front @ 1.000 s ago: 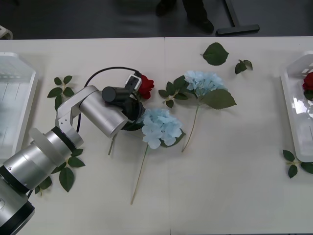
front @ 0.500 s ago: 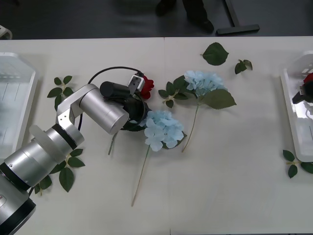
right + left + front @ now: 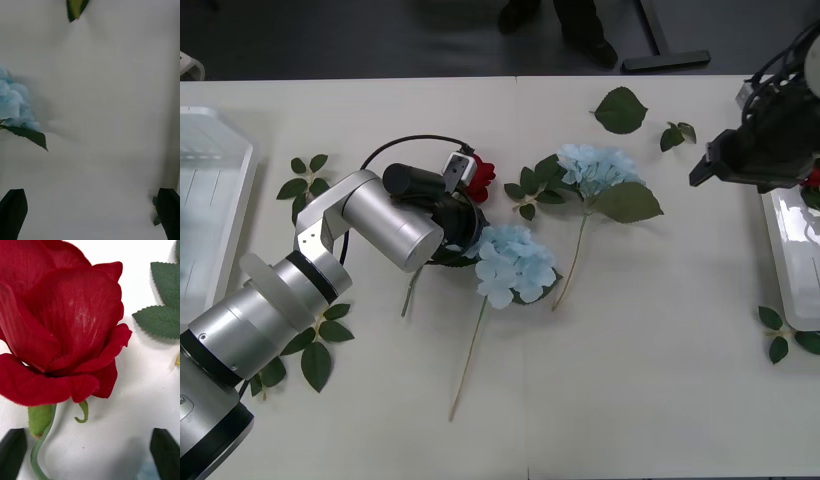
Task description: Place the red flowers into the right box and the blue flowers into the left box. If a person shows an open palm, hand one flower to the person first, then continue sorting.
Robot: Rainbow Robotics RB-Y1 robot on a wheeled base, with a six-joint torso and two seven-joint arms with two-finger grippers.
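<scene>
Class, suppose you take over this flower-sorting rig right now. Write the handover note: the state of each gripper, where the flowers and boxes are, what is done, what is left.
Left gripper: open, at the red rose mid-table, its stem between the fingers, not yet gripped.
Right gripper: open, holding nothing, above the table beside the right box.
Two blue hydrangeas lie mid-table: the near one just beside the left arm, the far one behind it.
Left box: no flowers seen in it.
Done: something red shows at the right box's edge, mostly hidden by the right arm.
Left: the red rose to the right box, both blue hydrangeas to the left box.
</scene>
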